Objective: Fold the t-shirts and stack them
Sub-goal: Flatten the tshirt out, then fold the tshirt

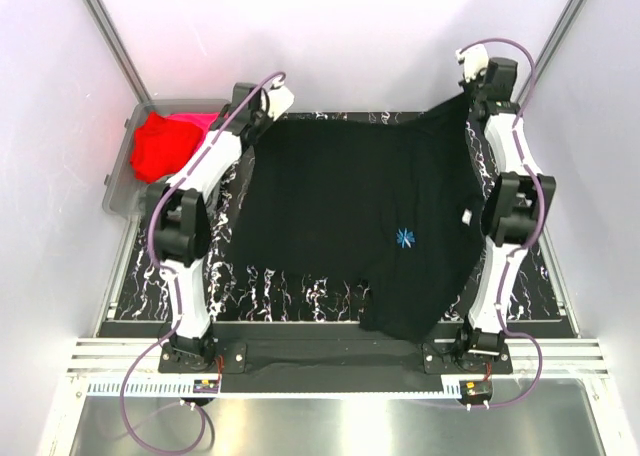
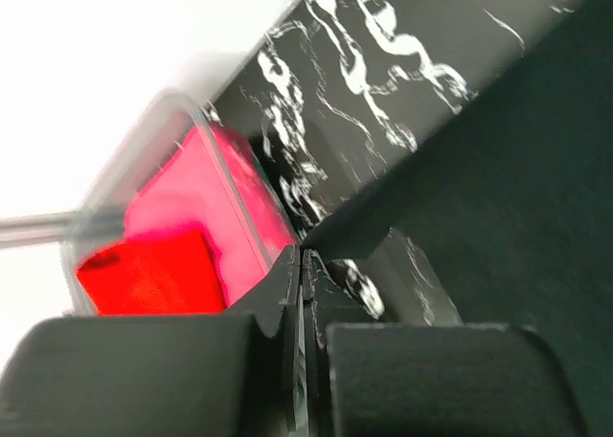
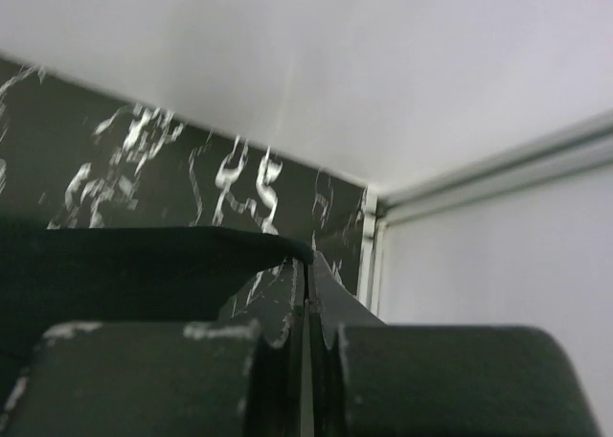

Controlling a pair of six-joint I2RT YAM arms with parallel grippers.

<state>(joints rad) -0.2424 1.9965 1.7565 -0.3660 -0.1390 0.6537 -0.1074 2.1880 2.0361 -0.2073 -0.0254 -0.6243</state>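
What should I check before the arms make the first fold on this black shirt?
1. Left gripper shut on the far-left corner of the black t-shirt: ok.
2. Right gripper shut on the far-right corner: ok.
3. Shirt lying flat on the mat: not ok; the right side is lifted and the near sleeve runs over the mat's near edge.
4. Starburst print facing up: ok.
5. Bin with the red t-shirt and pink t-shirt apart from the black shirt: ok.
6. One layer only in each pinch: cannot tell.
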